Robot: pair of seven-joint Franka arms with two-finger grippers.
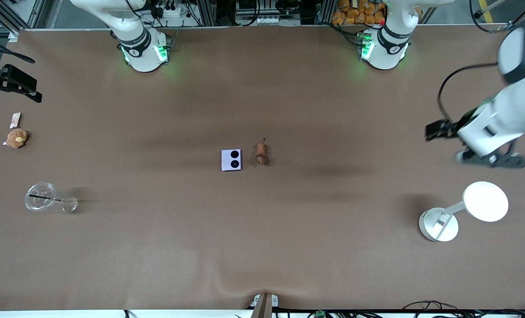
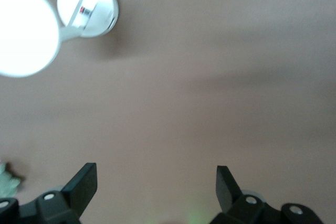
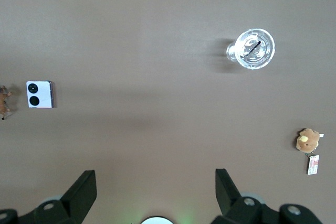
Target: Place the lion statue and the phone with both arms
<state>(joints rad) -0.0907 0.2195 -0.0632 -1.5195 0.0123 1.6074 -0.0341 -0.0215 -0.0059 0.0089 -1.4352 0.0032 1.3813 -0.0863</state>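
Brown table [image 1: 262, 247] — phone [image 1: 231, 160] beside lion statue [image 1: 261, 153], mid-table.

One phone [image 1: 231, 160] on the table [image 1: 262, 247], and just one lion statue [image 1: 261, 153] beside it, toward the left arm's end. One tan plush toy [image 1: 17, 138] and one clear glass cup [image 1: 41, 196] sit at the right arm's end, and one white round lamp [image 1: 466, 210] at the left arm's end. Two grippers are up: the left gripper [image 2: 156, 184] and right gripper [image 3: 156, 190], each with two fingers spread.
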